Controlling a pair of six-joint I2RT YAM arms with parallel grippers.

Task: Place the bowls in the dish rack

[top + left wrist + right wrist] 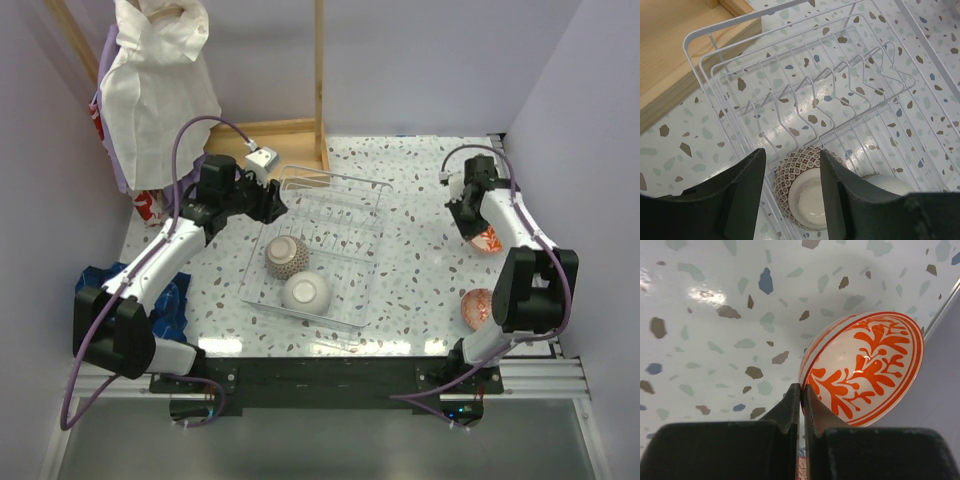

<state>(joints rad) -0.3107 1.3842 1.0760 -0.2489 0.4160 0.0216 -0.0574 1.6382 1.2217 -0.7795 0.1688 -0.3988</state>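
Right fingers (801, 405) seemingly pinch the white, orange-leafed bowl's (865, 367) rim.

Both arms are built of white links joined by chunky black joint housings. A purple cable loops along the left arm (150, 270) from base to wrist, and a matching one runs down the right arm (520, 270). A small white box sits at the left wrist. The left gripper (790, 195) has broad matte black fingers; the right gripper (801, 410) has the same black fingers, tapering to thin tips.
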